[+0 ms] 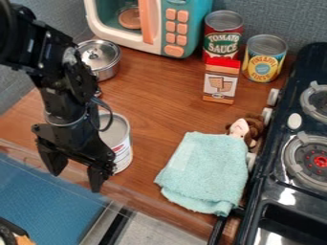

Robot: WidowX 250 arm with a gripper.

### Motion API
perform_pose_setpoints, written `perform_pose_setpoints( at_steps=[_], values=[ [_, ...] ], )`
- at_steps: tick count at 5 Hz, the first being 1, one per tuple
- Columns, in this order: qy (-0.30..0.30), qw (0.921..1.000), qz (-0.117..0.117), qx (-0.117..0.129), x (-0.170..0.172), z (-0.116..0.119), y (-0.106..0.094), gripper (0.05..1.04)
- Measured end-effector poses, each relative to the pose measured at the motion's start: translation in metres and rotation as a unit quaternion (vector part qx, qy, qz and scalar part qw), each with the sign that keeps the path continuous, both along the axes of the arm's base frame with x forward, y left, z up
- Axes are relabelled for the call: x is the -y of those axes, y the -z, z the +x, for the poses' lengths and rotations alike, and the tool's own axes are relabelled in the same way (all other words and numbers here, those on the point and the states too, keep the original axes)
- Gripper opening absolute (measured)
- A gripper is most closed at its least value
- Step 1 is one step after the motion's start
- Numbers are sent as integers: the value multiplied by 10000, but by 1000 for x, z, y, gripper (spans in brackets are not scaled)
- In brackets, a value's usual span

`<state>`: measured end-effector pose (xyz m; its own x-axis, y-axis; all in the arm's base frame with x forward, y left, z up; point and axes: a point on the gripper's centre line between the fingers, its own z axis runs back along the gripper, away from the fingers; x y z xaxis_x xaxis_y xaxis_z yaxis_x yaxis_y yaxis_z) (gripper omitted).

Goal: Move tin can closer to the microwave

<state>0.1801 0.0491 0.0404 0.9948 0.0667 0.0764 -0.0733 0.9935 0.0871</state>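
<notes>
The black gripper (76, 180) hangs at the left over the counter's front edge, its two fingers apart and nothing visible between them. Just right of it, partly behind its right finger, a light-coloured tin can (122, 149) stands upright; whether they touch I cannot tell. The arm hides the can's left side. The teal and white toy microwave (155, 42) stands at the back, left of centre, beyond the can.
A lidded metal pot (101, 60) is left of the microwave's front. A tomato sauce can (222, 36), a pineapple can (264, 60) and a cracker box (220, 82) stand back right. A folded teal cloth (205, 172) and brown-haired doll (252, 128) lie beside the stove (281, 189).
</notes>
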Motion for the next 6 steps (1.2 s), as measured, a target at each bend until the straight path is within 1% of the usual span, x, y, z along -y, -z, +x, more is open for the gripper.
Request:
perform_pose_setpoints(
  at_steps=[2, 3, 6],
  values=[
    [70, 9998, 58, 204, -5, 6, 4, 999],
    [65, 9994, 130, 325, -9, 16, 4, 999],
    [-100, 9985, 82, 529, -14, 26, 8, 999]
  ],
)
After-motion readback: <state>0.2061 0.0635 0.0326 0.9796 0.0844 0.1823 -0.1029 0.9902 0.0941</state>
